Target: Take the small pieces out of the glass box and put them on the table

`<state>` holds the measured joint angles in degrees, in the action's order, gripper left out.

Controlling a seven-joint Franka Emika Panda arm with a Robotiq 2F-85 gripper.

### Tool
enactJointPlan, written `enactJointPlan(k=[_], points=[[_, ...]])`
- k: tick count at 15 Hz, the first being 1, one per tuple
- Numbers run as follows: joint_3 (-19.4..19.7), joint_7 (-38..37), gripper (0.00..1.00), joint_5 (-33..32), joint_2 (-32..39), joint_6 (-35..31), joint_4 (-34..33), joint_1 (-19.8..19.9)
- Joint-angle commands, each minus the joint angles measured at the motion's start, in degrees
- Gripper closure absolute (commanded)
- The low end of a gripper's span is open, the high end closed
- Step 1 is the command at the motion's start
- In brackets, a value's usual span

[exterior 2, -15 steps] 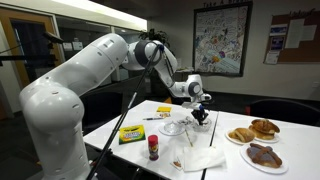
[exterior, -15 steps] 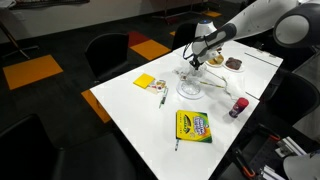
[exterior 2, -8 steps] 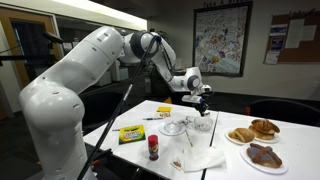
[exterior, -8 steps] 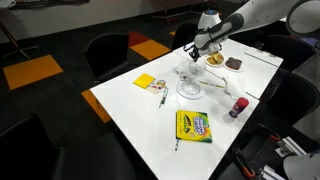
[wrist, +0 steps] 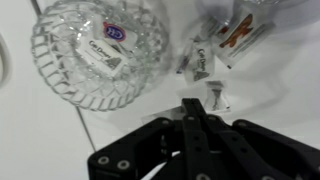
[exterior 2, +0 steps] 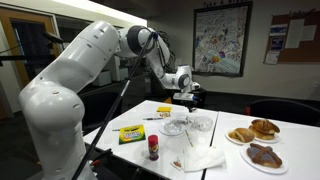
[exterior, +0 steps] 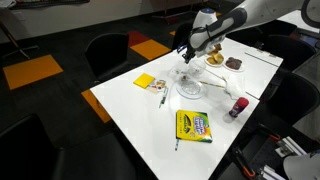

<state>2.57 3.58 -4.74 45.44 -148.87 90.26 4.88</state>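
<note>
My gripper (wrist: 197, 108) is shut, its two fingers pressed together with a small white packet held at their tips. It hangs above the white table (exterior: 150, 110) in both exterior views (exterior: 186, 52) (exterior 2: 187, 99). Below its tips lie small white packets (wrist: 203, 62) on the table. A small clear container, seemingly the glass box (exterior 2: 201, 123), stands beside the round cut-glass dish (wrist: 98, 50); in the wrist view only its edge with a packet shows at the top right (wrist: 240, 30). The dish holds two small packets (wrist: 108, 45).
A crayon box (exterior: 193, 125) and a red-capped bottle (exterior: 238, 107) lie nearer the front. Yellow notes (exterior: 145, 82) sit at one side. Plates of pastries (exterior 2: 255, 132) stand past the dish. A white napkin (exterior 2: 200, 157) lies near the edge. Dark chairs (exterior: 108, 52) ring the table.
My gripper has risen from just above the tabletop and moved sideways, away from the pastry plates. The dish and the other packets have not moved.
</note>
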Motion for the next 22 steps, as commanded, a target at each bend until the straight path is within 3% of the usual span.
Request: enactJointPlan(k=[1,2,4,13,15,18,22], points=[[-4.69,7.49,1.00,0.67,3.04,-3.27,1.62,1.32],[-5.56,8.68,0.74,0.95,3.77,-2.41,1.58,1.71],[-4.79,8.02,0.68,0.77,3.77,0.01,1.92,1.28],[1.68,4.91,0.03,-0.21,-7.92,-0.56,8.49,2.54],[1.44,5.48,0.00,0.69,-9.21,-1.11,9.82,3.67],[-2.34,9.99,0.00,4.72,-8.83,-0.85,10.43,7.89],[-3.54,9.91,0.00,10.06,-7.19,-0.29,9.64,10.95]])
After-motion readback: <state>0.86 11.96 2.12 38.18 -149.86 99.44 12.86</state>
